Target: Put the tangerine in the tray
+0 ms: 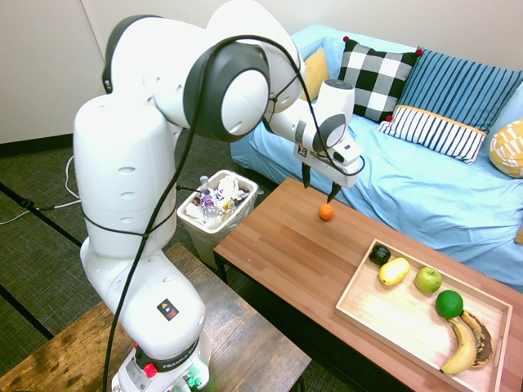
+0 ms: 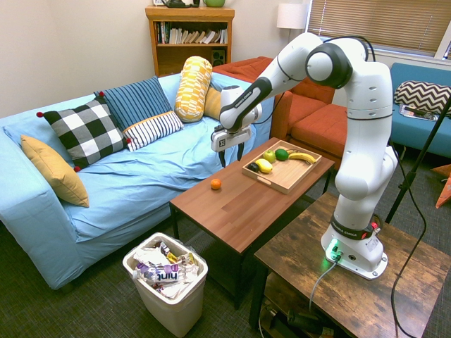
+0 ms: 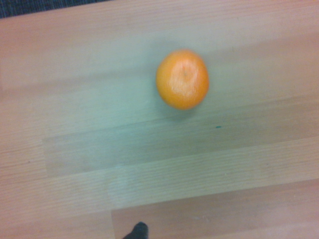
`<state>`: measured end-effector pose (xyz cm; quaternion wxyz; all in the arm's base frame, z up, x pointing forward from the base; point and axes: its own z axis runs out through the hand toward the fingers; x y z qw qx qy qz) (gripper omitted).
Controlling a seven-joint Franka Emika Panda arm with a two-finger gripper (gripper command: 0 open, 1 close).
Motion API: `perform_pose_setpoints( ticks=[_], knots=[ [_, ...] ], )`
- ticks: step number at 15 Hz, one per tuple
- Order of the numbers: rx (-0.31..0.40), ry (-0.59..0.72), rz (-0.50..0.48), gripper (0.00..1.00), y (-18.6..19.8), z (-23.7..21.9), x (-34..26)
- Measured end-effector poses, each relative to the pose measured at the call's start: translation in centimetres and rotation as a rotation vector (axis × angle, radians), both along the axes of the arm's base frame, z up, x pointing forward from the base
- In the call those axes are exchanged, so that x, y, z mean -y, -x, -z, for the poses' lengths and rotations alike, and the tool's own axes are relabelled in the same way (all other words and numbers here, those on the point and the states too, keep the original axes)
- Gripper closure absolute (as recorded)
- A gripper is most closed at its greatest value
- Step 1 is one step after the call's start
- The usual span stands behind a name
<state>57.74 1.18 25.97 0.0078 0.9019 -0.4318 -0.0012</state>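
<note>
Tangerine (image 1: pixel 326 211) on surface (image 1: pixel 282 229), outside tray (image 1: pixel 351 294); pincer (image 1: pixel 320 186) spread apart, empty. Left: grasp, carry, release.

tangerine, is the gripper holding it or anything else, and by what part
Nothing is held: the gripper hangs open with nothing between its fingers, and the tangerine rests on the wooden table.

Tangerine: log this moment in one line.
tangerine: on table, outside tray | gripper: open, empty, above table
</note>
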Motion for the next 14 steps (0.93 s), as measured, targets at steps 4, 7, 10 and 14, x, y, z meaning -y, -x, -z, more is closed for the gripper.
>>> perform_pose_setpoints(
  ticks=[4, 7, 10, 14],
  knots=[
    [0.011, 0.015, 0.0, 0.0, -3.1, 4.4, -0.3],
    [0.001, 0.017, 0.007, 0.0, -4.1, 7.5, -0.7],
    [0.004, 0.011, 0.01, 0.0, -5.4, 9.2, -1.5],
    [0.001, 0.025, 0.021, 0.0, -6.8, 11.5, -1.5]
  ],
)
